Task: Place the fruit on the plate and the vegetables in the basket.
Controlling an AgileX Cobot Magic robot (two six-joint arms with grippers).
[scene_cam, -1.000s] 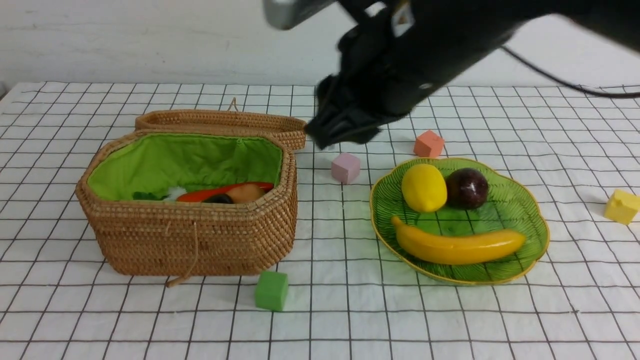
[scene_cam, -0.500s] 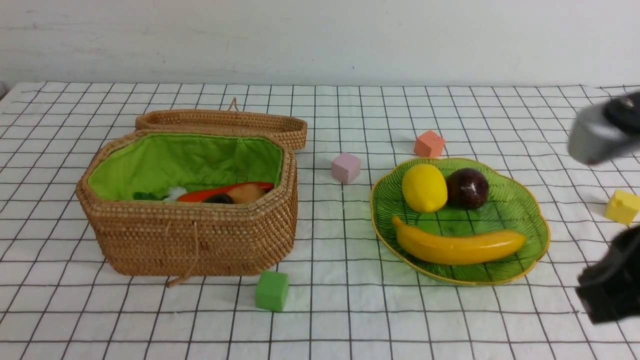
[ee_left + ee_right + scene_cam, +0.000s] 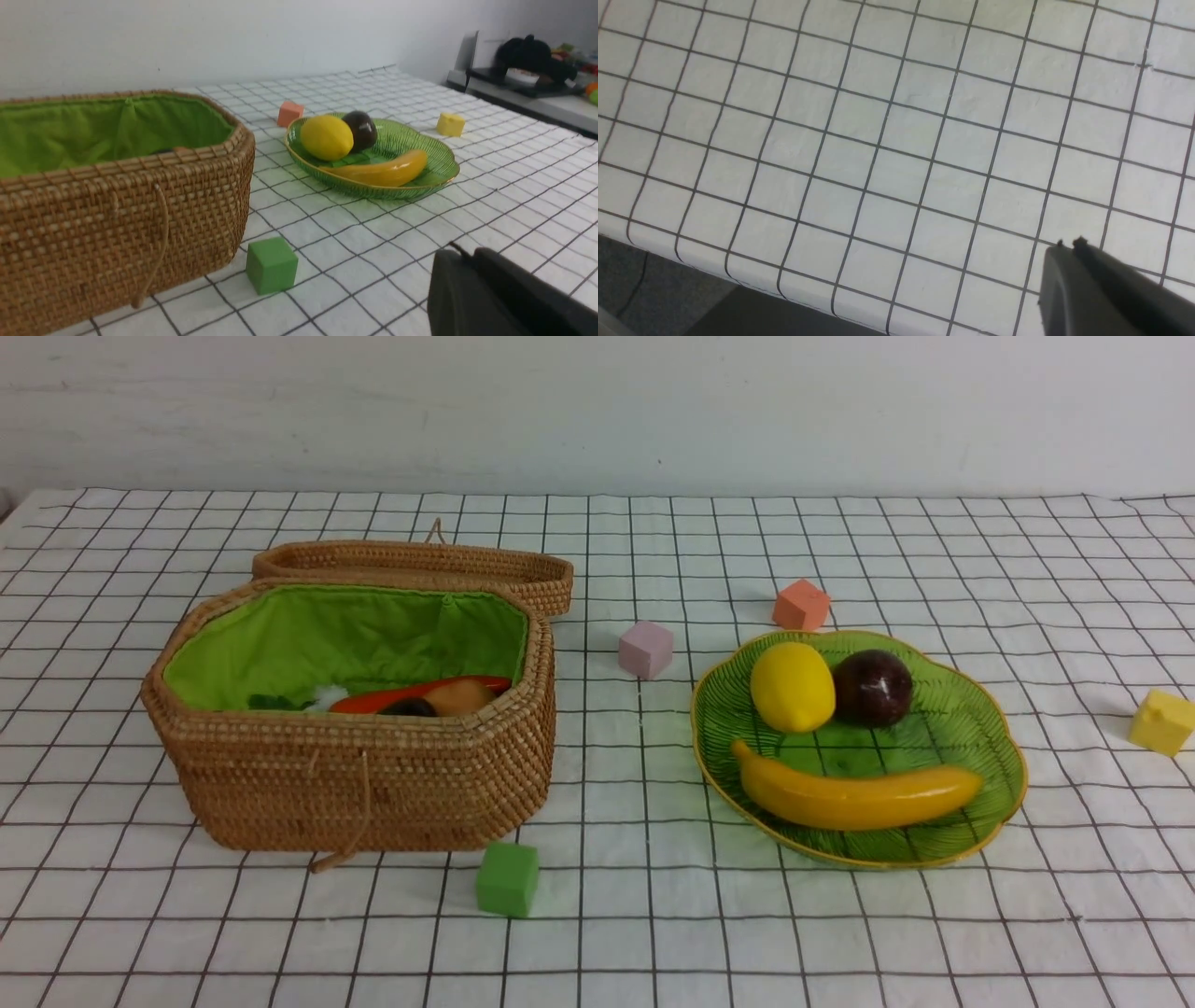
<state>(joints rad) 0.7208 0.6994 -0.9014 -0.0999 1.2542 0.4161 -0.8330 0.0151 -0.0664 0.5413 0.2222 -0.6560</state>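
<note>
Wicker basket [image 3: 355,775] sits open on the gridded counter [image 3: 840,933], its lid [image 3: 420,565] behind it; the carrot [image 3: 411,693], potato [image 3: 459,696] and eggplant [image 3: 408,707] lie inside. Just to the right, the green plate [image 3: 971,728] carries the banana [image 3: 854,795], lemon [image 3: 792,686] and mangosteen [image 3: 872,687]. 4 foam cubes lie scattered around. Left end effector [image 3: 460,254] and right end effector [image 3: 1066,245] are both closed, empty, away from everything.

basket [image 3: 373,775] wall hides most of carrot [image 3: 392,695], potato [image 3: 459,696], eggplant [image 3: 407,707] | left wrist view: basket cut off at left edge
</note>
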